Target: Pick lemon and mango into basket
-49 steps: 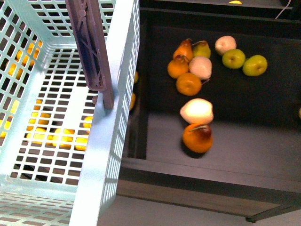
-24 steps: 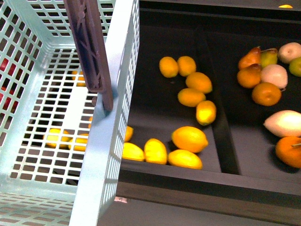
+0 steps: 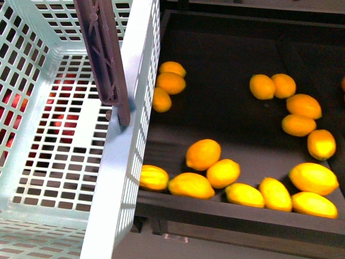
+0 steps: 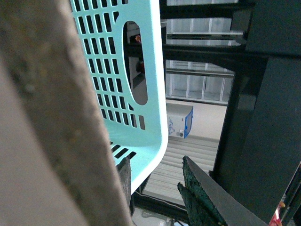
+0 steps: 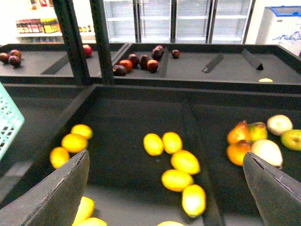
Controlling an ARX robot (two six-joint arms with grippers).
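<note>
The right gripper point(image 5: 165, 157) showed two broad, matte dark-grey fingers point(image 5: 51, 197), wedge-shaped and finely grained. The left gripper point(image 4: 153, 162) showed black pointed fingers with rough, pebbled, green-tinged pads point(image 4: 202, 200).

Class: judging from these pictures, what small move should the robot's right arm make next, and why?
Probably ease the right gripper toward a lemon in the black bin. Its jaws stand wide open with nothing between them, the fruit lies well ahead of it, and the basket holds no fruit yet.

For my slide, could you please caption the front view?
Empty turquoise basket beside a dark shelf tray of loose yellow-orange fruit.
</note>
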